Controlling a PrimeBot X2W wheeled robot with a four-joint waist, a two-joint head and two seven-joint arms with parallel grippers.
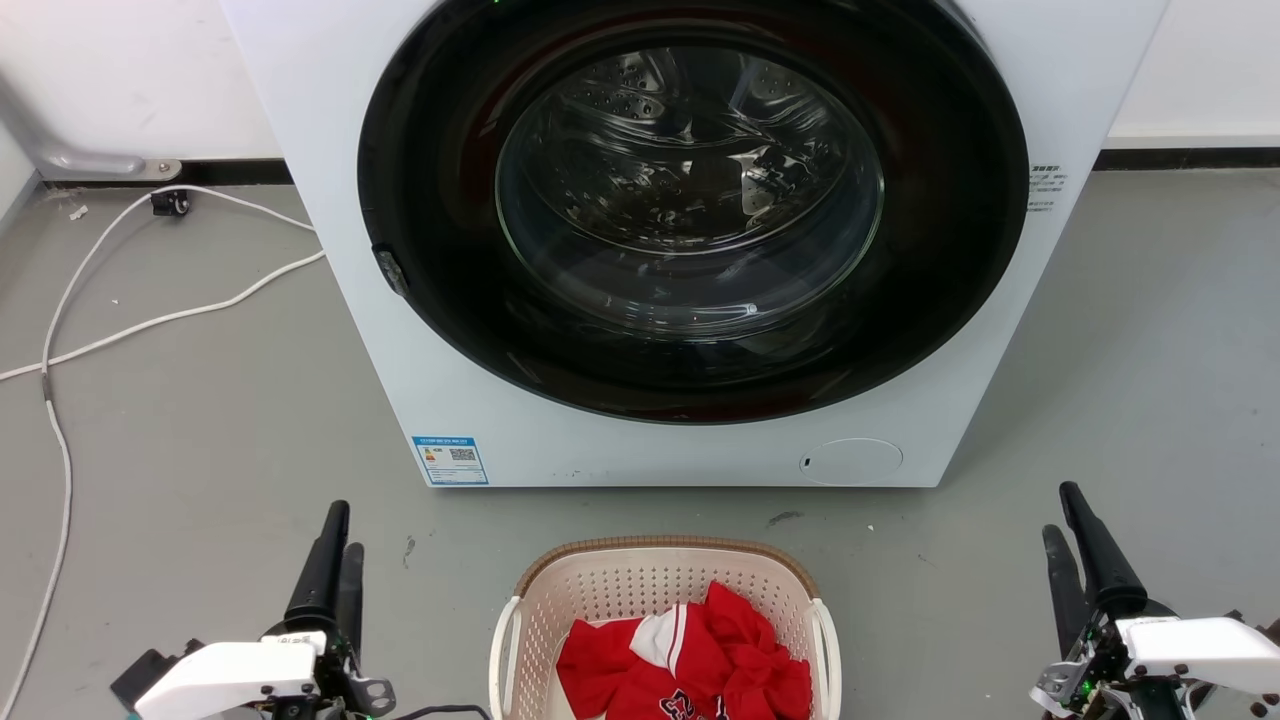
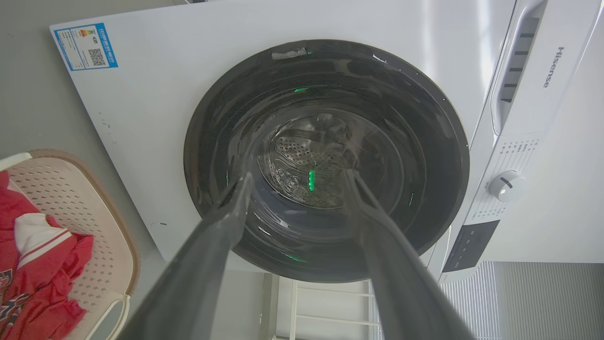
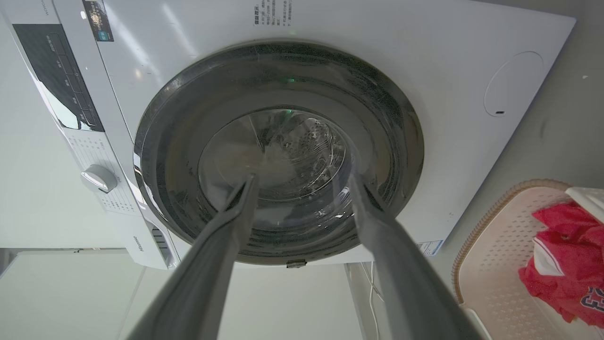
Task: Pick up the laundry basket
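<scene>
Laundry basket [image 1: 610,590] before Hisense washer [image 2: 155,118]

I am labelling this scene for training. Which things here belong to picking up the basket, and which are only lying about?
Belong to the job: laundry basket; left gripper, open; right gripper, open.

Only lying about: washer; white cable on the floor; red garment inside the basket.

you'll find the laundry basket [image 1: 610,600] standing upright on the grey floor [image 1: 200,450], low in the middle of the head view; it's cream, perforated, brown-rimmed and white-handled on both sides, with a red and white garment [image 1: 700,660] crumpled inside.
</scene>
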